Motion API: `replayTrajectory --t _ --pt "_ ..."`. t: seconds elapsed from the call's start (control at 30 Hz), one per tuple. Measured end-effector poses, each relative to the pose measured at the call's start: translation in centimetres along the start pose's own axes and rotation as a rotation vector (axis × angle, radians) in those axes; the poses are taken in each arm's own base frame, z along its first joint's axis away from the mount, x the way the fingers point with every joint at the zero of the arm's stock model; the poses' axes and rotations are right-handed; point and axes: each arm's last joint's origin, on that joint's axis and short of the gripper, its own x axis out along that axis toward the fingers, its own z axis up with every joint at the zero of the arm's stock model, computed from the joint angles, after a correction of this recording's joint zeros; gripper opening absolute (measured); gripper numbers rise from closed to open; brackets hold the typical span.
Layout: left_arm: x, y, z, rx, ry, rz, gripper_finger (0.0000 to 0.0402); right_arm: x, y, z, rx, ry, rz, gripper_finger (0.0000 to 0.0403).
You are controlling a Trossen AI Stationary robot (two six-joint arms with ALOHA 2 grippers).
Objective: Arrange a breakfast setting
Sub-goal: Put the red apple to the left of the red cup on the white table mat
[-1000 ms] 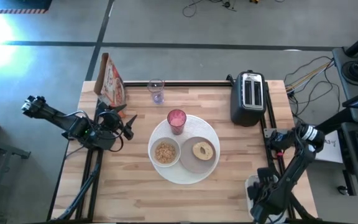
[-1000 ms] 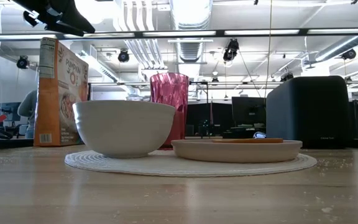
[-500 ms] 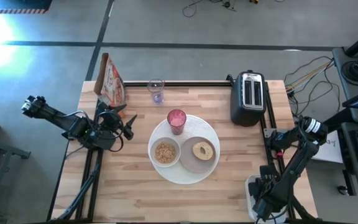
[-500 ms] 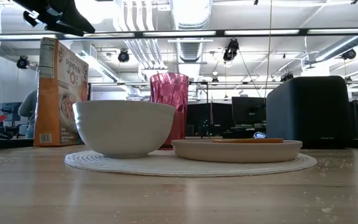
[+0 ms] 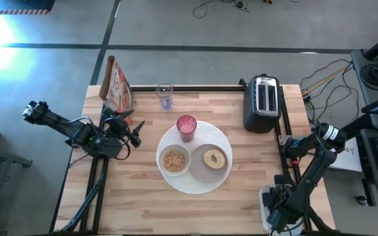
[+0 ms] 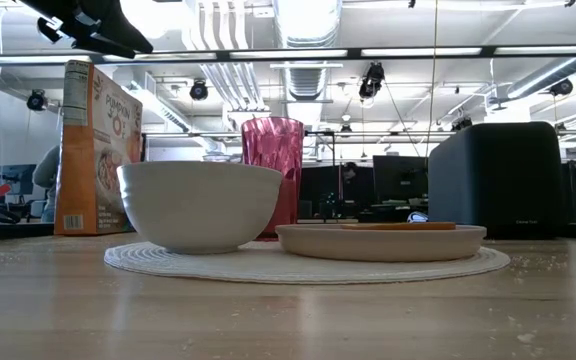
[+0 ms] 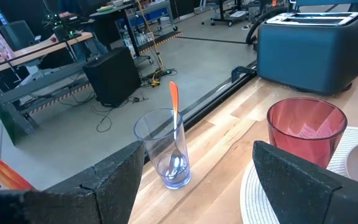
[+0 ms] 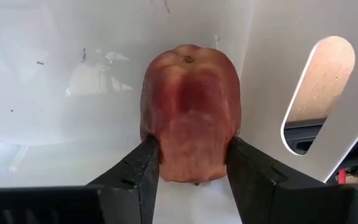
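The right gripper (image 8: pixel 191 163) is down inside a white tub (image 8: pixel 61 81) at the table's near right corner, and its two fingers (image 8: pixel 143 168) press against both sides of a small red fruit (image 8: pixel 190 118), clamped on it. The fruit stands stem end up against the tub's white wall, beside an oval handle slot.

The left gripper (image 5: pixel 134 133) hovers over the left part of the table with its fingers spread apart and nothing between them. Ahead of it stands a clear glass (image 7: pixel 165 149) holding a spoon (image 7: pixel 174 134) with an orange handle, and nearer the middle a pink tumbler (image 5: pixel 186 126).

The tumbler sits at the far edge of a round white placemat (image 5: pixel 218 134). On the mat a white bowl (image 5: pixel 174 160), filled with what looks like cereal, and a grey plate (image 5: pixel 201 172) carrying a bagel (image 5: pixel 214 158) lie side by side, well apart from the fruit. A toaster (image 5: pixel 262 101) stands at the table's far right corner. A cereal box (image 5: pixel 117 85) stands at the far left corner.
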Motion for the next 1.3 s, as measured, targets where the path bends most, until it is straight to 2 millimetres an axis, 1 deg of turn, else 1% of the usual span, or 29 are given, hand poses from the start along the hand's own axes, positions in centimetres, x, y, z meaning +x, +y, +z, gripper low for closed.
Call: replayTrajectory --t 0.07,0.17,0.33,0.4,0.5,0.83,0.93,1.07,1.2,1.3 --pt "0.0 0.0 0.0 0.0 0.0 0.0 0.0283 -0.1 0.0 0.0 -0.007 -0.002 0.003 0.0145" --pt "0.0 0.0 0.0 0.0 0.0 0.0 0.0283 -1.0 0.0 -0.3 -0.024 -0.015 0.025 0.0145" --pt "0.0 0.0 0.0 0.0 0.0 -0.001 0.0283 -3.6 -0.5 -1.4 -0.014 -0.055 0.098 0.0141" --pt "0.0 0.0 0.0 -0.001 0.0 -0.001 0.0283 -4.7 -0.6 -1.9 0.008 -0.091 0.169 0.0141" --pt "0.0 0.0 0.0 -0.001 0.0 -0.001 0.0283 -6.3 -1.5 -2.9 0.052 -0.111 0.223 0.0141" --pt "0.0 0.0 0.0 0.0 0.001 -0.001 0.0283 -9.3 -3.9 -5.1 0.18 -0.186 0.387 0.0141" --pt "0.0 0.0 0.0 0.0 0.0 -0.002 0.0283 -10.3 -4.8 -5.5 0.238 -0.293 0.437 0.0141" --pt "0.0 0.0 0.0 0.0 0.003 -0.006 0.0283 -11.5 -5.9 -5.8 0.305 -0.506 0.479 0.0141" --pt "0.0 -0.1 0.0 0.003 0.012 -0.021 0.0283 -12.2 -7.0 -6.0 0.375 -0.698 0.464 0.0141" --pt "0.0 0.0 0.0 0.006 0.012 -0.02 0.0283 -12.6 -7.6 -5.7 0.414 -0.865 0.413 0.0141"
